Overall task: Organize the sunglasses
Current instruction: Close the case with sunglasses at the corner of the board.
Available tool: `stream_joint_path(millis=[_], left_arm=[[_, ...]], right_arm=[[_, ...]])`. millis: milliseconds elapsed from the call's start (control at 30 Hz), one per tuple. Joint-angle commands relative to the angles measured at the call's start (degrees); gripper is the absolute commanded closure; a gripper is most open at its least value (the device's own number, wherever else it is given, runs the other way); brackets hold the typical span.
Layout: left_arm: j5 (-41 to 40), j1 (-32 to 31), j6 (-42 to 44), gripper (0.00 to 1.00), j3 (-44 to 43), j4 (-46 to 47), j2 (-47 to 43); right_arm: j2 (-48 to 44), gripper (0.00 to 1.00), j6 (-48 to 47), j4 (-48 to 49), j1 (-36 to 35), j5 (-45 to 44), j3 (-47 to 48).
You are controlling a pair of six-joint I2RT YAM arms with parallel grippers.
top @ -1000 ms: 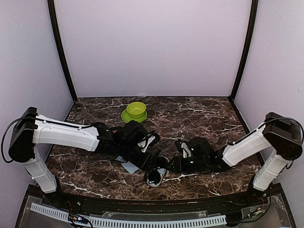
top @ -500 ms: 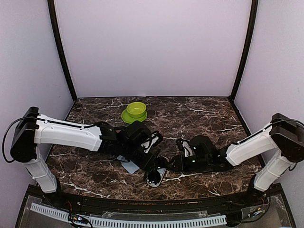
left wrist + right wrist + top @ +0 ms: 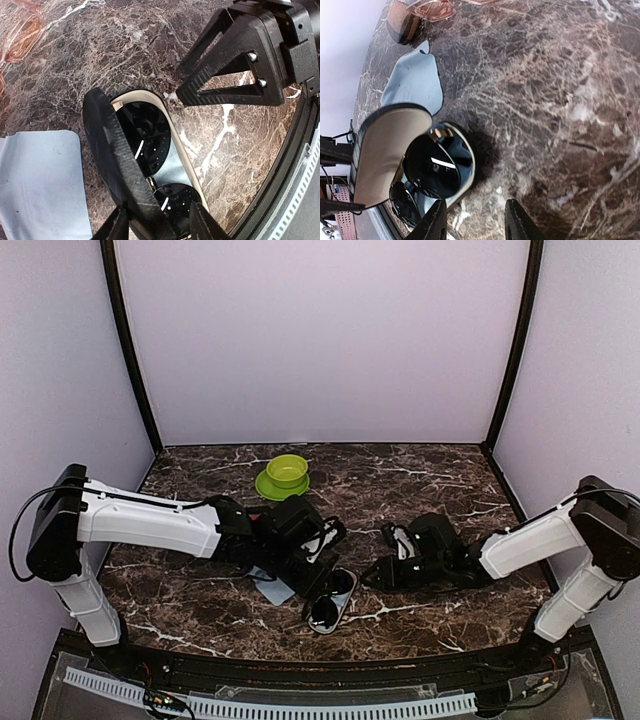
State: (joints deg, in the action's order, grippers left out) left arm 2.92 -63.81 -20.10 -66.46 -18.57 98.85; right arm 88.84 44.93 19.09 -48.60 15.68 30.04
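Near the front edge of the table (image 3: 430,465), centre: open case (image 3: 385,150), lid raised and pinched by the left gripper (image 3: 155,225). Inside lie the dark-lens sunglasses (image 3: 145,135), folded. Beyond a blue cloth (image 3: 415,82), on the marble: reddish-brown sunglasses (image 3: 430,10). Beside the case: right gripper (image 3: 475,220), jaws partly apart, holding nothing.

The dark-lensed sunglasses (image 3: 145,132) have a thin gold-coloured frame. They lie folded inside the open case (image 3: 385,150), with both round lenses facing up and catching small white glints. The reddish-brown translucent pair (image 3: 432,9) lies outside that case, well apart from it.
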Motion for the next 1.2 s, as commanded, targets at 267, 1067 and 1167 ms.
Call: stream_joint_path(millis=[267,1067,1167], left_arm=[[-1.15,-0.44,1.85,0.56,-2.15,-1.92,0.21],[-0.97,-0.52,1.59,0.56,-2.19,-1.84,0.20],[-0.98,-0.51,1.73,0.56,-2.19,-1.76,0.29]], right_arm=[[6.67,0.72,-6.05,-4.32,1.94,2.26,8.56],[10.26,0.82,-8.37,-5.96,2.02,3.48,11.57],[10.52,0.82,-8.23,-6.01,1.95,3.72,11.92]])
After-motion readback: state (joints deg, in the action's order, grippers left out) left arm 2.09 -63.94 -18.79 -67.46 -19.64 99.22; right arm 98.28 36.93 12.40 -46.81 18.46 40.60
